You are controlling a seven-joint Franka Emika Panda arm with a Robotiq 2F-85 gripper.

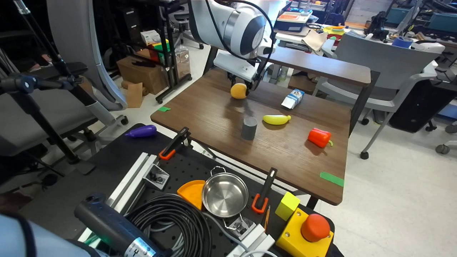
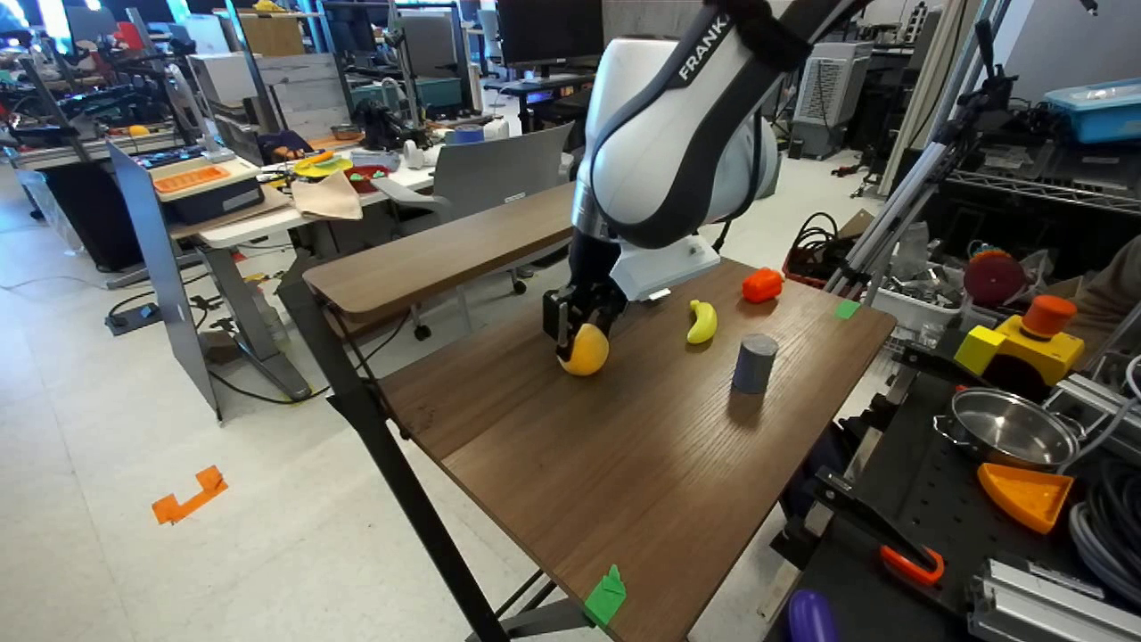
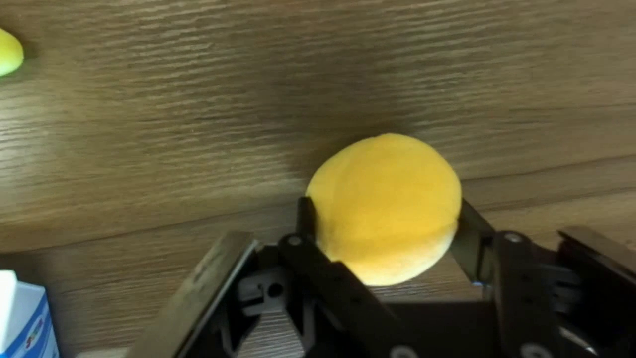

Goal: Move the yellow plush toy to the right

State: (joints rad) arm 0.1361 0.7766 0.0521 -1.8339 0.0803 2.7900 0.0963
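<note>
The yellow plush toy (image 1: 238, 91) is a round yellow-orange ball that shows in both exterior views (image 2: 587, 351). In the wrist view, the toy (image 3: 390, 204) sits between the two black fingers of my gripper (image 3: 386, 219). A finger touches it on each side, and the gripper is still closing on it. In an exterior view a shadow lies on the table in front of the toy, and the toy appears to rest on the surface. The toy's far side and underside are hidden in the wrist view.
On the brown table (image 1: 200, 103) are a blue-white carton (image 1: 293, 99), a yellow banana (image 1: 276, 119), a grey cylinder (image 1: 249, 128) and a red pepper (image 1: 319, 137). A raised shelf (image 1: 321, 66) runs along one long edge. Green tape (image 1: 332, 179) marks table corners.
</note>
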